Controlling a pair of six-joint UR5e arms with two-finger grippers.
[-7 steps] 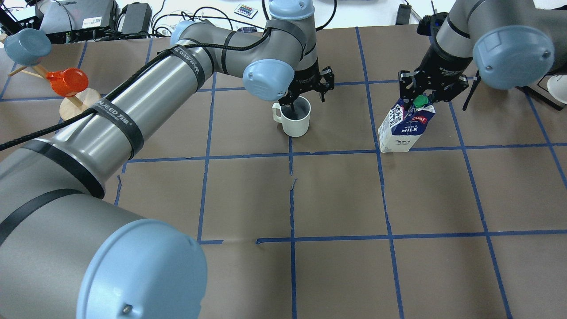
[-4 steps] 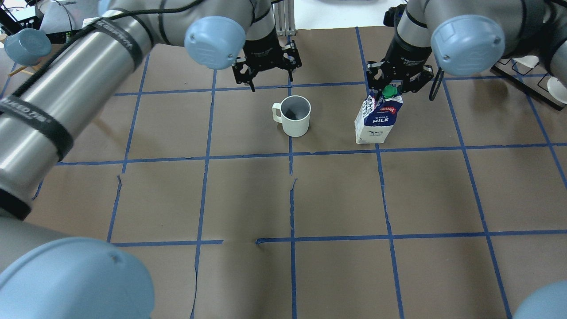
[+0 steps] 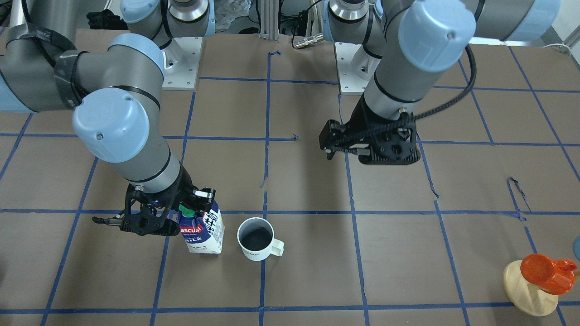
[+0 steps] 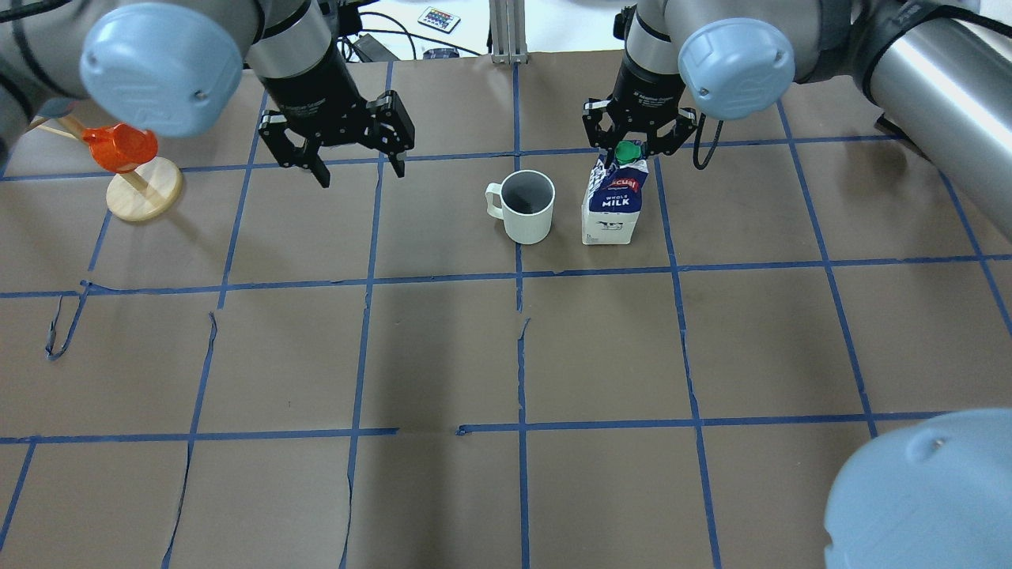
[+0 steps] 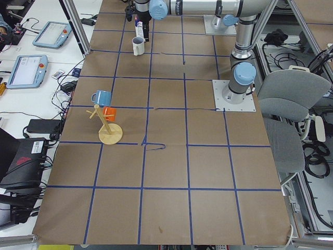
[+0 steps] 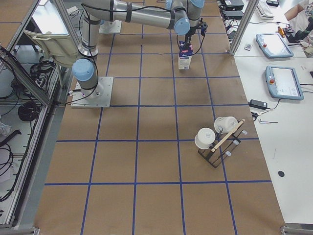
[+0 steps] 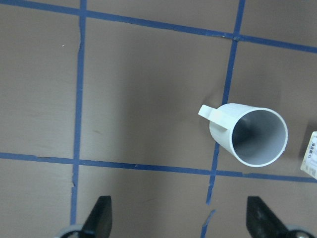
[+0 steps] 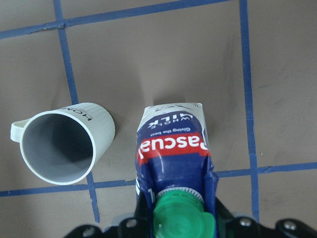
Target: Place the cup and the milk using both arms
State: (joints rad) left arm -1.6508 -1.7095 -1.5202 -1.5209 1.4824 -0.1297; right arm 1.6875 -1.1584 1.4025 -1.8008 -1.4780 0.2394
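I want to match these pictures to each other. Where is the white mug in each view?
Front-facing: the cup low, left of centre, the milk at its left.
Overhead: cup upper centre, milk at its right.
Exterior left: cup at the top, far end.
Exterior right: not visible, seemingly hidden behind the milk.
Left wrist: cup right of centre.
Right wrist: cup at the left.
Shared landmark: the milk beside it.
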